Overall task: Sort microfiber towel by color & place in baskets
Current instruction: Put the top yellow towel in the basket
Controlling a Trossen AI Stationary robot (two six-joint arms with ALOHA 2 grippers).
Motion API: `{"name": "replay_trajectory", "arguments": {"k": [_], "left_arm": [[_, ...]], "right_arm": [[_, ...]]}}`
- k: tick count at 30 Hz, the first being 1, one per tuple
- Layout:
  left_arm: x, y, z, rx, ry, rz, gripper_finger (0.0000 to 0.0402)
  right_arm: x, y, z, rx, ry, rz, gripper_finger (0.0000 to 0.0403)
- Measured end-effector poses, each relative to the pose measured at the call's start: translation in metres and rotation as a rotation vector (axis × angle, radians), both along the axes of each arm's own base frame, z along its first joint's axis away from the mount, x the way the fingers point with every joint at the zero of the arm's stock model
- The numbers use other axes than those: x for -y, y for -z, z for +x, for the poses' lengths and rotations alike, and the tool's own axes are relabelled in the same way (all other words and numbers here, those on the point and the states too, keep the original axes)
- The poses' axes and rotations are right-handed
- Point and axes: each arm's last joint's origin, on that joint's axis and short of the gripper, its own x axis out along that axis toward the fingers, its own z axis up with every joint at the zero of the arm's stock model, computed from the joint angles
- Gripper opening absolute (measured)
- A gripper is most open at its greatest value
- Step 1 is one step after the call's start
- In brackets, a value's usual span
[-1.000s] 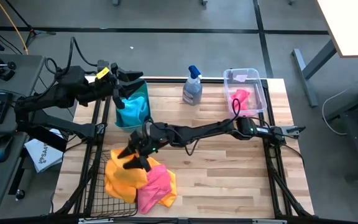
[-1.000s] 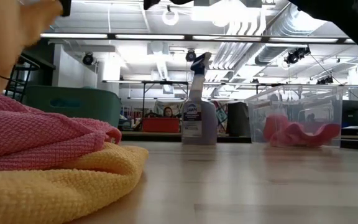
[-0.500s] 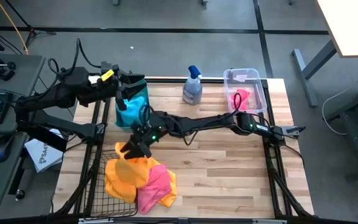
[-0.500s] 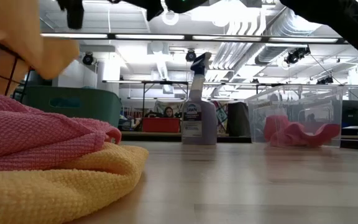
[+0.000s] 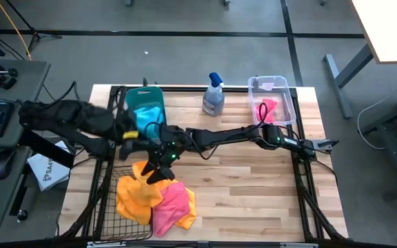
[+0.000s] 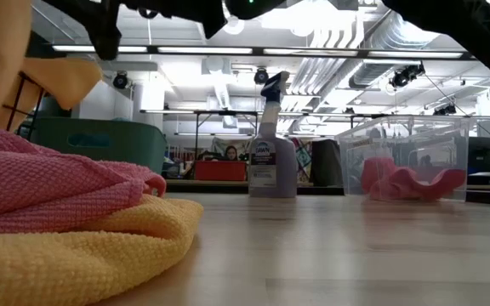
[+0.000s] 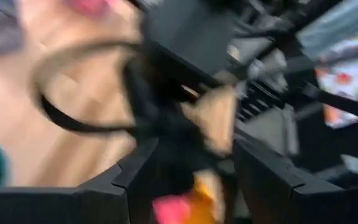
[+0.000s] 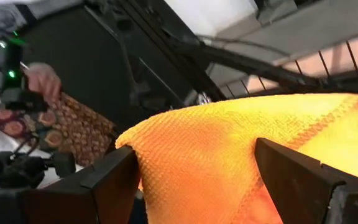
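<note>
My right gripper (image 5: 154, 167) reaches across the table to the near left corner and is open around an orange-yellow towel (image 5: 142, 170), raised above a heap of another orange towel (image 5: 131, 200) and a pink towel (image 5: 172, 204) that lies on the table. The raised cloth also shows in the low view (image 6: 68, 76). My left gripper (image 5: 130, 133) hovers open just beside it, holding nothing. A blue towel (image 5: 147, 118) lies in the teal tub (image 5: 145, 102). A pink towel (image 5: 266, 110) lies in the clear bin (image 5: 286, 103). The black wire basket (image 5: 107, 207) stands at the near left edge. My right gripper is open, with a bunched upper fold of the orange-yellow towel between the two fingers (image 8: 110, 183). It comes at the cloth from above, slanting in from the table's right. The cloth lies slack below the fingers; I cannot tell whether its lower end is off the heap.
A spray bottle with a blue trigger (image 5: 214, 96) stands at the far edge between tub and bin. Bare wood lies right of the heap, toward the table's middle and near right. The two arms are close together over the near left part.
My right gripper has come down a little at the orange towel on the heap. My left arm has swung from above the teal tub toward the near edge and now sits beside the right gripper.
</note>
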Motion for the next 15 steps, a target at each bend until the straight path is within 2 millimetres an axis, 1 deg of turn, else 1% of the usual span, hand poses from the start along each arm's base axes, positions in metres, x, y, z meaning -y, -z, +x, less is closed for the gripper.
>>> {"name": "replay_trajectory", "arguments": {"k": [4,9,13,15], "left_arm": [[0.018,-0.001,-0.019,-0.022,0.024,-0.113,0.0191],[0.035,0.009,-0.041,-0.162,0.002,-0.170,0.0191],[0.054,0.020,-0.046,-0.272,0.025,-0.162,0.0191],[0.063,0.024,-0.047,-0.288,0.023,-0.131,0.0191]], "right_arm": [[0.007,0.005,-0.001,-0.044,-0.017,-0.016,0.0305],[0.014,0.006,-0.002,-0.053,-0.040,-0.006,0.0305],[0.019,0.004,-0.001,-0.038,-0.032,-0.007,0.0305],[0.021,-0.001,-0.002,-0.027,-0.031,0.001,0.0305]]}}
